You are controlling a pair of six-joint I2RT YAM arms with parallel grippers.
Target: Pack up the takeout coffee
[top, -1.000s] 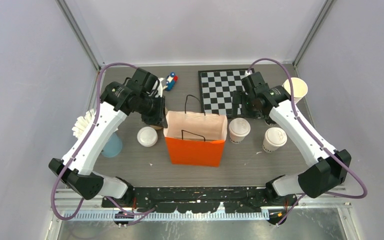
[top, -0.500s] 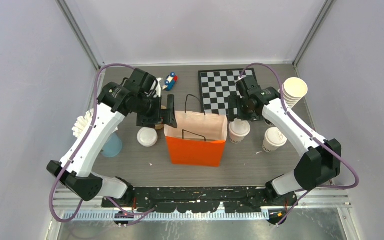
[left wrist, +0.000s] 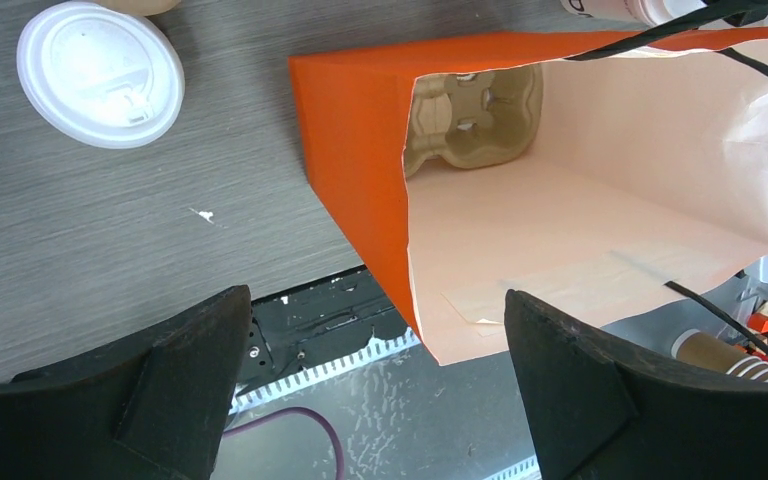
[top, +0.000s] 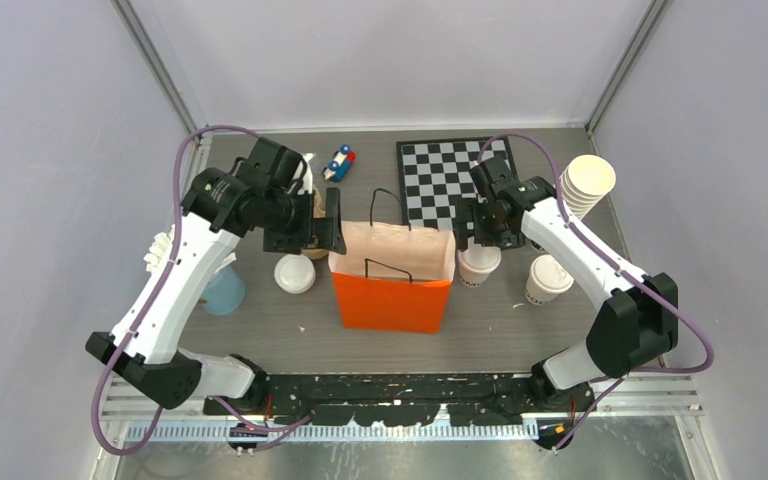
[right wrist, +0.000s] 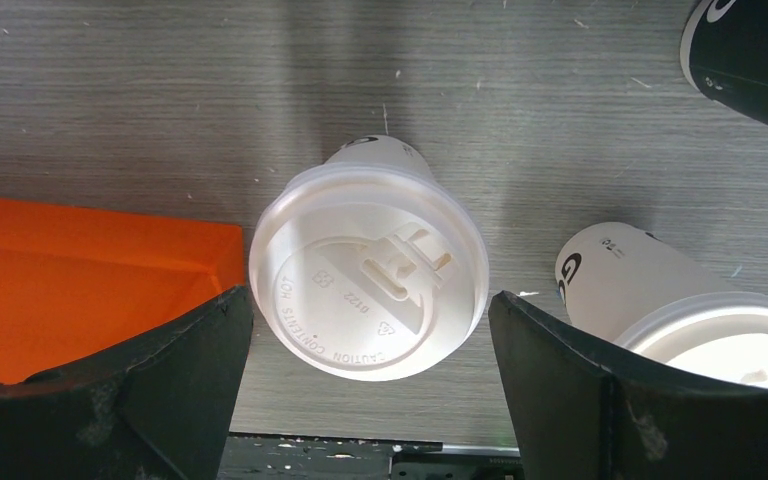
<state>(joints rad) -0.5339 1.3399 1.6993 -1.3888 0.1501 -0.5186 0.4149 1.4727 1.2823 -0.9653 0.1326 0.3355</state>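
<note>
The takeout coffee (right wrist: 368, 270), a small white cup with a white sip lid, stands upright just right of the orange paper bag (top: 392, 300). My right gripper (right wrist: 368, 325) hangs open above the coffee (top: 478, 265), one finger on each side of the lid and not touching it. A second lidded cup (top: 548, 278) stands further right (right wrist: 660, 300). The bag (left wrist: 360, 180) stands open with a cardboard cup carrier (left wrist: 475, 115) at its bottom. My left gripper (left wrist: 375, 330) is open at the bag's left rim (top: 328, 228) and holds nothing.
A loose white lid (top: 294, 273) and a pale blue cup (top: 222, 290) lie left of the bag. A tall stack of lidless cups (top: 585, 185) stands at the far right. A chessboard (top: 440, 175) and a small toy (top: 338, 163) sit behind the bag.
My left gripper has opened, let go of the bag's left rim and drawn slightly left. My right gripper has come down, ending over the lidded cup.
</note>
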